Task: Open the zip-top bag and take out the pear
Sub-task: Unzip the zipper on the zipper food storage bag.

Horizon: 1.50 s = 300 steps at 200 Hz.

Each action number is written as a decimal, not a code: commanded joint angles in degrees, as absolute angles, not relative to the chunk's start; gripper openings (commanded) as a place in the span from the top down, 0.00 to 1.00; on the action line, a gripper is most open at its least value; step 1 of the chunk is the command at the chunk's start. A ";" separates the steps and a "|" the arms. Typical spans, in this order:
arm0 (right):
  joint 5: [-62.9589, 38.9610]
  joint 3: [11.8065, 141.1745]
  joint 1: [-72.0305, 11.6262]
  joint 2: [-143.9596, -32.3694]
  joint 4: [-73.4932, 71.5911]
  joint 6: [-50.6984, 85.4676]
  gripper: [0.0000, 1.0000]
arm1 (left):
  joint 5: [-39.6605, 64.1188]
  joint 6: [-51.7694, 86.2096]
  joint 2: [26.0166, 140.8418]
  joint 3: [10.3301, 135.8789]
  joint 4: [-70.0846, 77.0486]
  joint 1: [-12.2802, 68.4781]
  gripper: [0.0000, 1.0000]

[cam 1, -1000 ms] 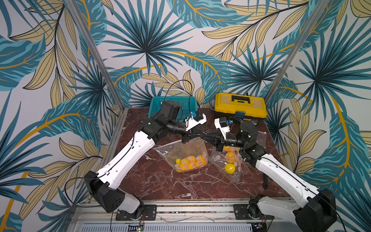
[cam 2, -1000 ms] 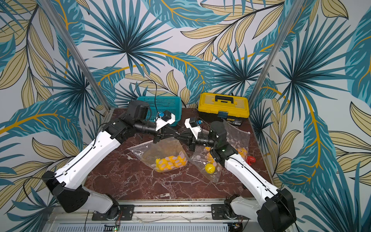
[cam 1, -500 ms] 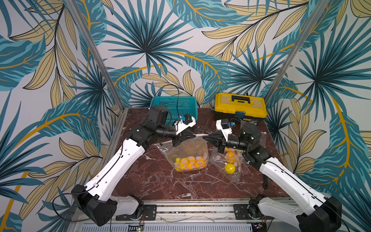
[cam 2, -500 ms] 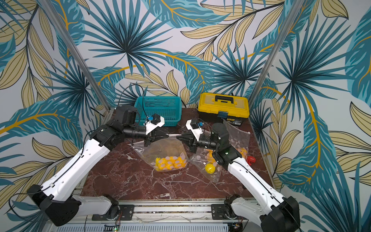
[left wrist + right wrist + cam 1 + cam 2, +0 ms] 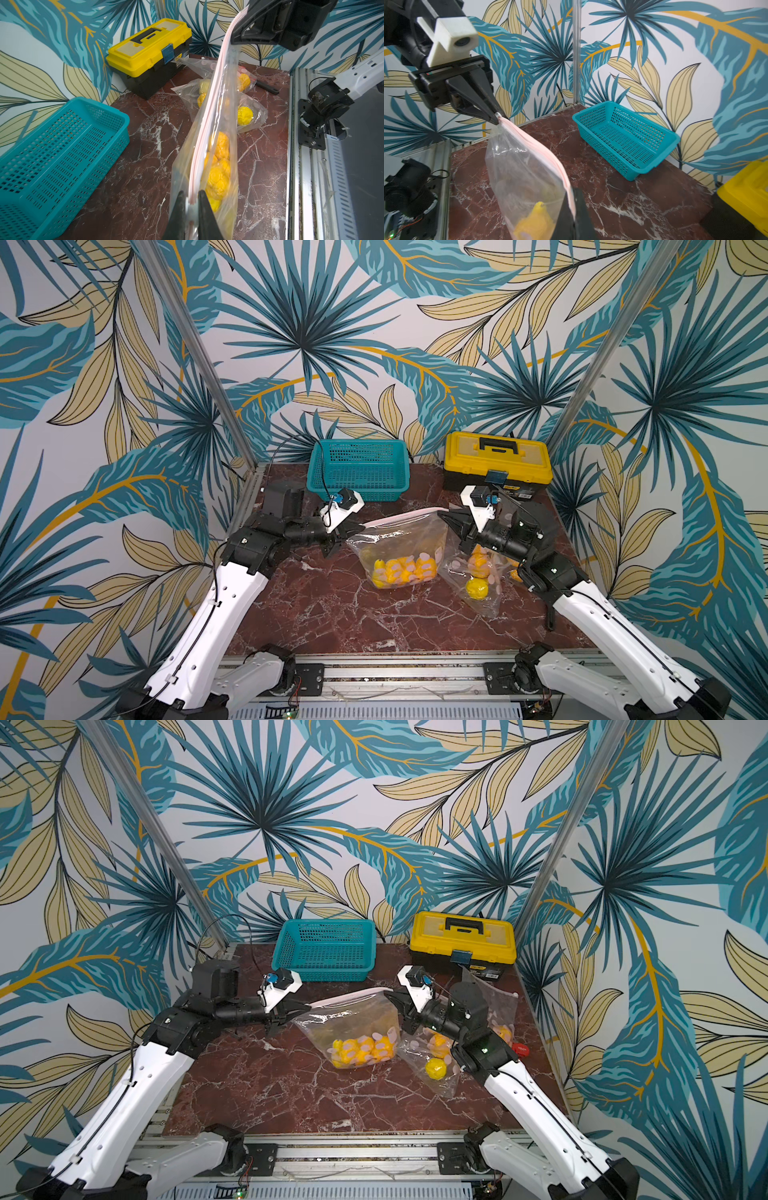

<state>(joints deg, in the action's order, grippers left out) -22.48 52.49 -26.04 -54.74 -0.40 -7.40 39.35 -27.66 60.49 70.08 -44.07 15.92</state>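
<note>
Both arms have drawn apart, so your left tool point(image 5: 351, 531) and right tool point(image 5: 446, 517), each clamped on a top corner, stretch the limp, slippery zip-top bag point(image 5: 399, 547) above the surface point(image 5: 332, 614), yellow fruit sagging inside.

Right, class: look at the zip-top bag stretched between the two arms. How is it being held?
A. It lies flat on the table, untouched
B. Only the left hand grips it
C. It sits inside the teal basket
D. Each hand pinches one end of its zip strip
D: the left hand and the right hand are each shut on one end of the zip-top bag, holding its strip taut between them.
</note>
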 commanded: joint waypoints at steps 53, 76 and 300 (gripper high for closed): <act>-11.15 50.46 -25.14 -48.96 -1.02 -10.56 1.00 | 32.58 -30.14 55.10 65.20 -48.25 13.35 0.97; -16.56 50.36 -25.14 -49.29 -1.47 -11.06 1.00 | 33.82 -31.06 55.54 66.62 -48.25 13.35 0.97; -41.86 54.34 -31.11 -64.00 -3.42 -17.42 1.00 | 46.52 -37.54 64.93 74.95 -48.93 18.54 0.70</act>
